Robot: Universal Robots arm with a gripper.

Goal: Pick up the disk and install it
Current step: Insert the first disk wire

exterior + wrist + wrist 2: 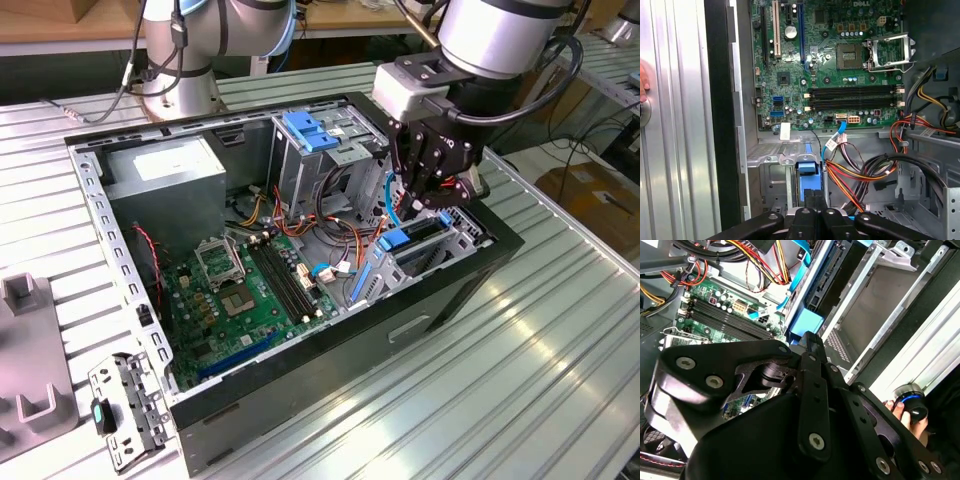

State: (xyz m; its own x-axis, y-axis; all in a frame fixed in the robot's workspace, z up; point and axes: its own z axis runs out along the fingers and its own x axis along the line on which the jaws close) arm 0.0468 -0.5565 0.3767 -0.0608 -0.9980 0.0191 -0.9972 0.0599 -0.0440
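At the end of the open black steel case (330,345) toward the exterior view's right, the disk (415,240) stands on edge in a low grey sheet-metal bay. Its flat dark body is sunk between the bay walls, and its bright blue plastic carrier shows along the upper rim. In the second wrist view the disk (806,322) turns its rounded blue end toward the camera, with the rest of the drive a dark slab cut off by the picture's edge. The claw (432,200), black angular linkage bars studded with bright bolts, hangs directly over that blue end. In the first wrist view its 2 fingers (804,216) lie drawn together with barely a seam, nothing clamped between them. Their tips sit just beside the carrier; whether they touch it is hidden by the claw's own linkage. The case rests on a ribbed aluminium tabletop (520,380). Inside lie a green motherboard (240,300), a boxy grey power supply (165,175) and a tall grey cage (300,170) topped by a blue latch plate (312,130). A tangle of red, yellow and orange wires (860,172) runs beside a thin light-blue cable (832,140). Beyond the case wall, a person's hand (897,412) is at a round black knob (912,407), both clear of the claw's body.
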